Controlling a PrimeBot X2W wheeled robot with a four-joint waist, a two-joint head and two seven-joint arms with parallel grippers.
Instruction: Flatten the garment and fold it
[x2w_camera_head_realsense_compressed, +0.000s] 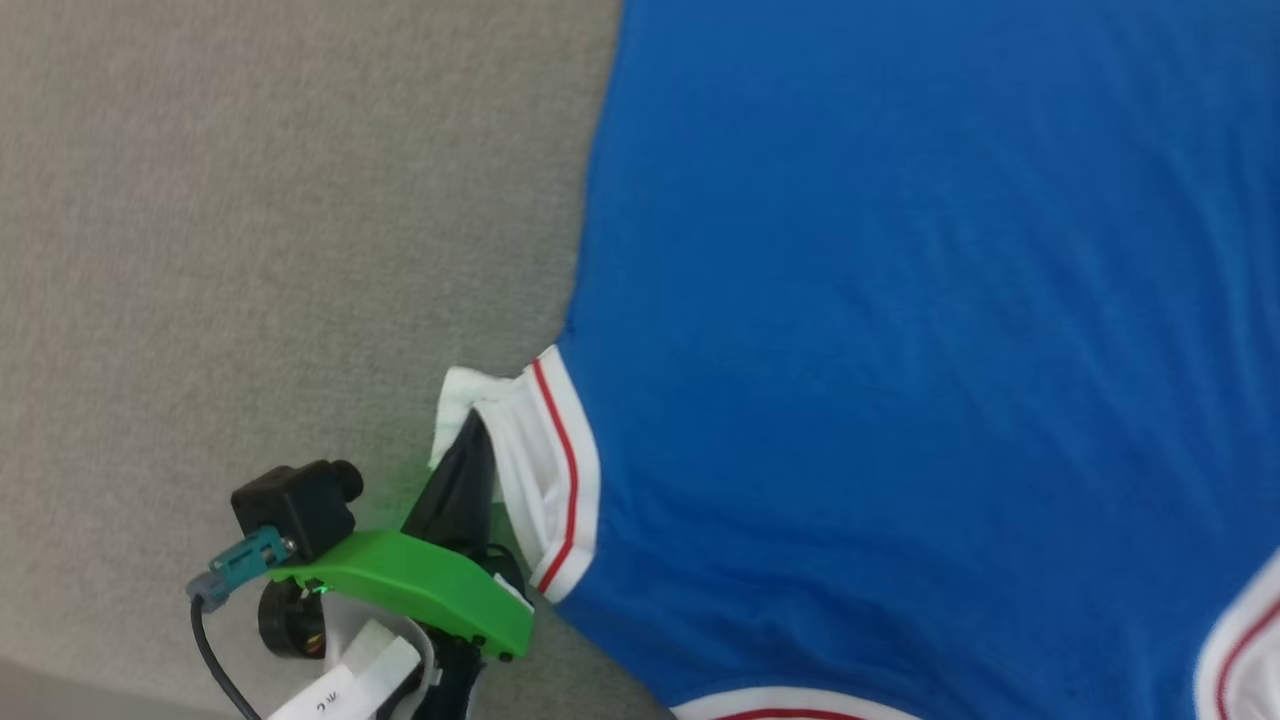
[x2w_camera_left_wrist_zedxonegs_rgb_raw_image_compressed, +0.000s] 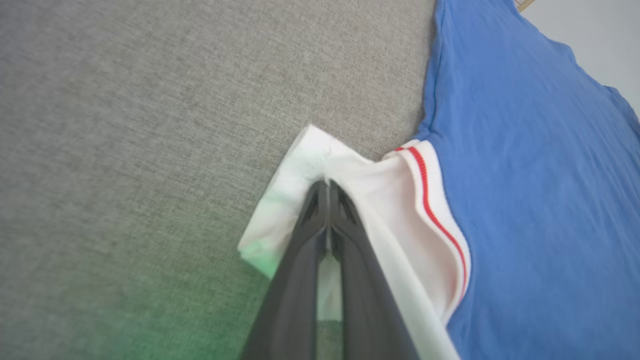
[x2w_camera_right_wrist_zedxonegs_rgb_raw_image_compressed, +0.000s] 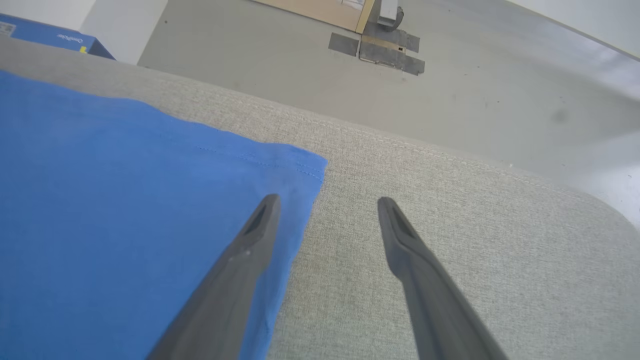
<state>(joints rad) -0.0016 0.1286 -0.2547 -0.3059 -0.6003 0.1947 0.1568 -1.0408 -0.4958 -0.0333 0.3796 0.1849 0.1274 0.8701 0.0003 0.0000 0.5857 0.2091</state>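
Pinching the white sleeve (x2w_camera_left_wrist_zedxonegs_rgb_raw_image_compressed: 390, 200) of the garment (x2w_camera_head_realsense_compressed: 900, 350), the left gripper (x2w_camera_left_wrist_zedxonegs_rgb_raw_image_compressed: 327, 185) has its two dark fingers pressed tight together, with a fold of the white cloth caught between their tips. The sleeve, edged by a thin red stripe, juts out from the garment's left side, and the gripper comes at it from outside that edge; its green housing (x2w_camera_head_realsense_compressed: 420, 585) lies just beside the garment's lower left corner in the head view. The garment itself is bright blue and lies spread with only soft ripples across its body; more white trim with a red line shows at its lower edge and lower right. At the garment's far hem corner the right gripper (x2w_camera_right_wrist_zedxonegs_rgb_raw_image_compressed: 325, 200) stands with its fingers spread wide and nothing between them: one finger hangs over the blue corner, the other over bare cloth just beyond the garment, and whether either touches down I cannot tell. Under the garment is a grey woven surface (x2w_camera_head_realsense_compressed: 250, 200), bare to the garment's left and past its hem. Beyond the garment and that surface's rounded edge lies a pale grey floor (x2w_camera_right_wrist_zedxonegs_rgb_raw_image_compressed: 350, 90) with dark tape patches (x2w_camera_right_wrist_zedxonegs_rgb_raw_image_compressed: 390, 50), a tan board (x2w_camera_right_wrist_zedxonegs_rgb_raw_image_compressed: 320, 12) and a blue box (x2w_camera_right_wrist_zedxonegs_rgb_raw_image_compressed: 50, 37).
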